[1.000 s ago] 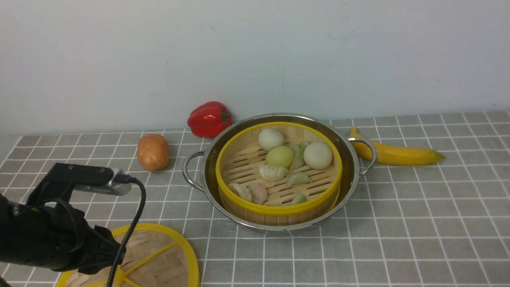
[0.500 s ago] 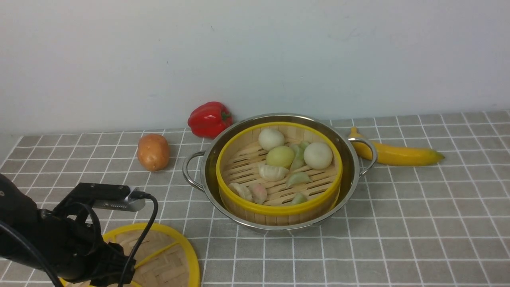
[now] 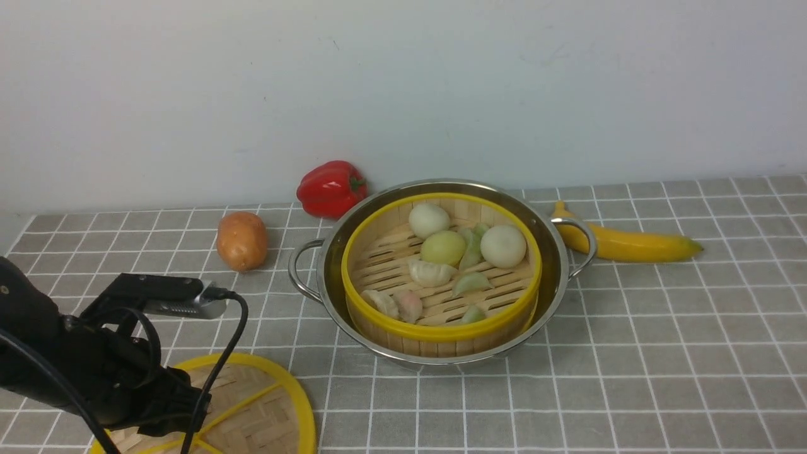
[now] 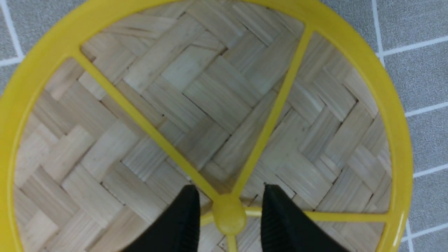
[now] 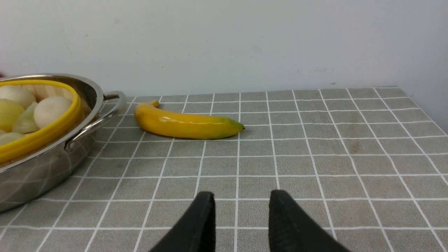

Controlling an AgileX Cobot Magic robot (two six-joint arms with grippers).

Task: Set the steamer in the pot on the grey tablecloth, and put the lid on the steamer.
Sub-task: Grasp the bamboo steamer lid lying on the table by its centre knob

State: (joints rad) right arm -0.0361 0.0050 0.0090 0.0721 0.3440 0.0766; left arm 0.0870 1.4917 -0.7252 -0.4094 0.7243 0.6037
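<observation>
At the near left | left pincer (image 4: 230, 190), lowered within the second, straddles the lid (image 4: 210, 105) at its knob (image 4: 229, 214), jaws apart, gripping nothing | steamer (image 3: 441, 329) already in pot (image 3: 558, 258); grasp likely next

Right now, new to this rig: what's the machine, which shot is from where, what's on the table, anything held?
It's a robot with two arms, each ending in a two-fingered claw. The wide picture is from a camera between the arms, looking forward; the other two are from each wrist, looking past the black fingers. On the grey tablecloth with white grid lines stands a shiny steel pot with loop handles; the round bamboo steamer with a yellow rim sits in it, with buns and dumplings. Nearby: red bell pepper, brown potato, yellow banana. The flat woven bamboo lid with yellow spokes lies front left. The left claw is open, one finger either side of its yellow centre knob, not closed on it. The right claw is open and empty.
</observation>
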